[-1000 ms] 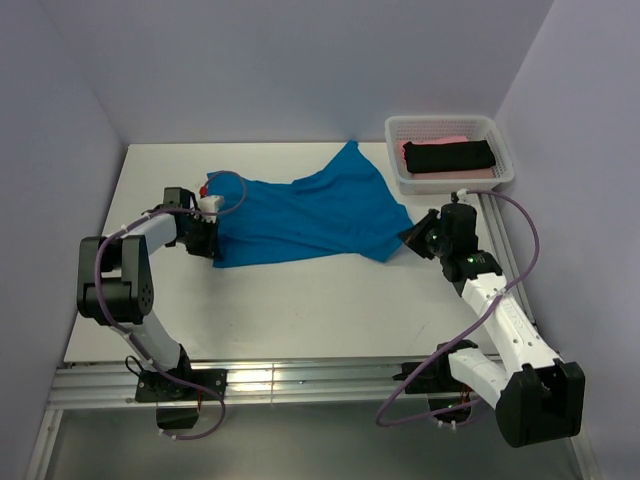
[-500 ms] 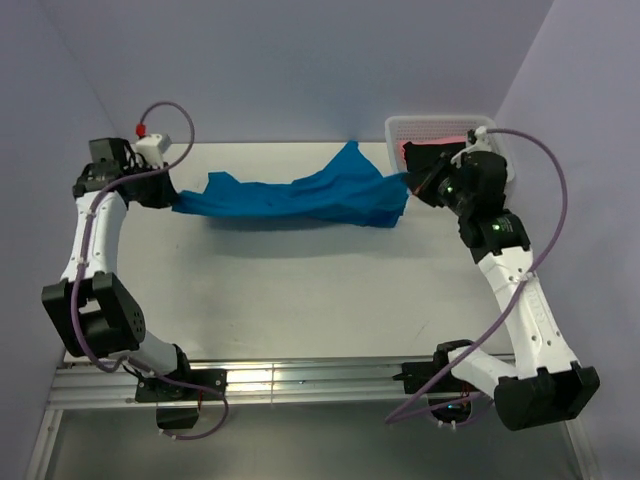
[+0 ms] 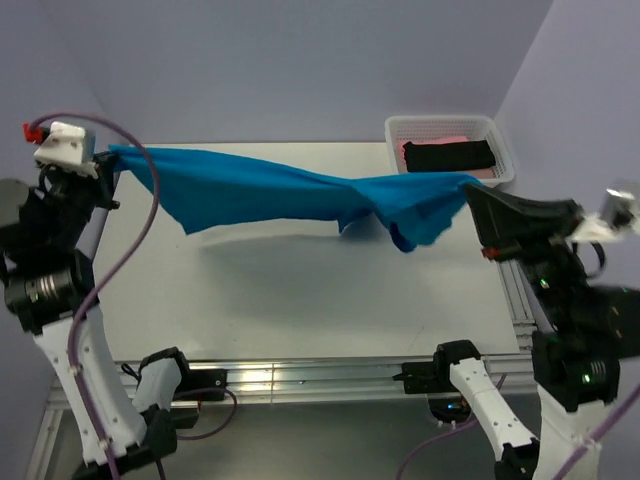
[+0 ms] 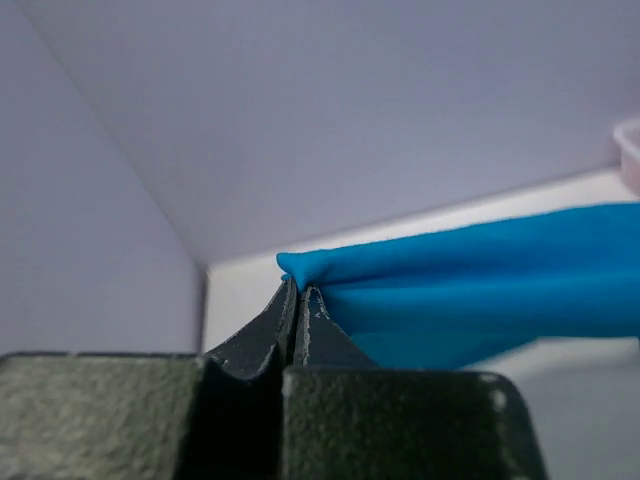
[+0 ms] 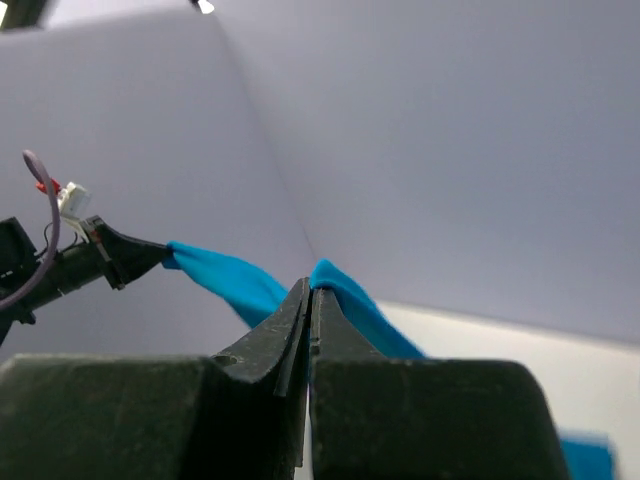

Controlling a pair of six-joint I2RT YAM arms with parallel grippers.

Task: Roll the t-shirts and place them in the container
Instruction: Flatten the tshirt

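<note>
The bright blue t-shirt [image 3: 280, 190] hangs stretched in the air above the white table [image 3: 300, 300], held by its two ends. My left gripper [image 3: 108, 152] is shut on its left end, high at the far left. In the left wrist view the cloth [image 4: 480, 270] bunches at the closed tips of that gripper [image 4: 298, 288]. My right gripper [image 3: 470, 185] is shut on the right end, and in the right wrist view blue cloth [image 5: 360, 310] folds over its tips [image 5: 311, 288]. A loose fold sags at the middle right. A black t-shirt [image 3: 448, 155] and a pink one [image 3: 440, 141] lie in the basket.
The white mesh basket [image 3: 440, 119] stands at the table's far right corner, just behind the right gripper. Grey walls close in the back and both sides. A metal rail [image 3: 300, 378] runs along the near edge, where the arm bases sit.
Both arms have risen and spread apart, lifting the blue t-shirt off the table and pulling it taut in the air. Both grippers stayed shut on it.
</note>
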